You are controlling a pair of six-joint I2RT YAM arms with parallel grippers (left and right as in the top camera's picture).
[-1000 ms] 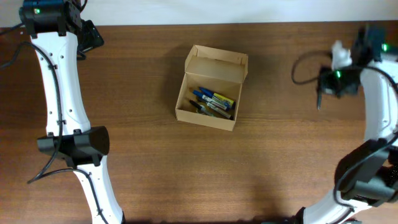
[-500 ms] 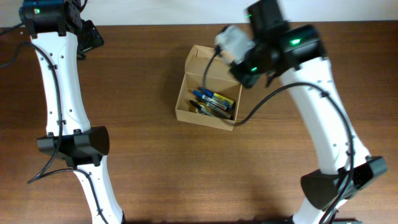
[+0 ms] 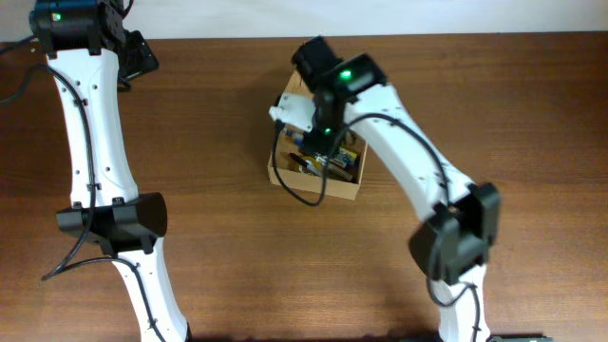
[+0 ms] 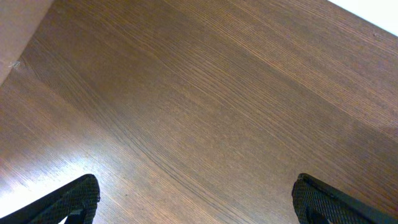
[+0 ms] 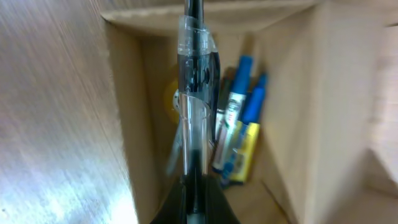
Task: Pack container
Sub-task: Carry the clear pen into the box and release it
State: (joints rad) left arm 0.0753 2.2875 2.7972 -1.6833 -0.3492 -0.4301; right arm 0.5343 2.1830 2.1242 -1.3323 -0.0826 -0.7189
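Right jaws, pen (image 5: 193,124), now over container (image 5: 292,124)

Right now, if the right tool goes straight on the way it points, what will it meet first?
The right tool, shut on a clear pen, points into the open container. The pen's tip would probably meet the container's inside beside the blue markers first, though depth is unclear.

right arm (image 3: 408,152) swung left, pen (image 5: 191,93) over container (image 5: 298,106)

Matt tan cardboard container (image 5: 298,112), glossy clear plastic pen (image 5: 193,93), grained wooden table (image 4: 217,93)
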